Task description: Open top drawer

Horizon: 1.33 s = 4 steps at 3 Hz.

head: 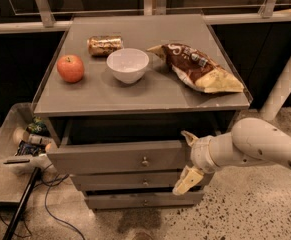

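Observation:
The top drawer is the widest grey front under the cabinet top, with a small round knob at its middle. It stands pulled out a little, with a dark gap above it. My gripper is at the right end of the drawer front, on a white arm coming in from the right. It is open. One fingertip is at the front's upper right corner and the other hangs below it, by the middle drawer. The drawer's interior is hidden.
Two slimmer grey drawers sit below, shut. On the cabinet top lie an apple, a can, a white bowl and a chip bag. A bin with items and cables are at the left, and a white post is at the right.

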Each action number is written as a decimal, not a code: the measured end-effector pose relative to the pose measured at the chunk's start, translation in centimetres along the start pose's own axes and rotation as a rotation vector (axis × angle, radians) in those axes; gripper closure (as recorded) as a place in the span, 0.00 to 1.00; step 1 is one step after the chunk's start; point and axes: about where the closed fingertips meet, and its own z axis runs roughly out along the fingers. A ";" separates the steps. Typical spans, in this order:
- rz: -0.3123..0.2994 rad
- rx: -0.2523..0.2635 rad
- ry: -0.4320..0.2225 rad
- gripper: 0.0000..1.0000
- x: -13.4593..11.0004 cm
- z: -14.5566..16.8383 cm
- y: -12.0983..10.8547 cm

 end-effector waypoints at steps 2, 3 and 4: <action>-0.003 0.004 0.000 0.41 0.2 -0.7 0.4; -0.003 0.004 0.000 0.65 -0.1 -1.1 0.2; -0.003 0.004 0.000 0.88 -0.4 -1.4 0.1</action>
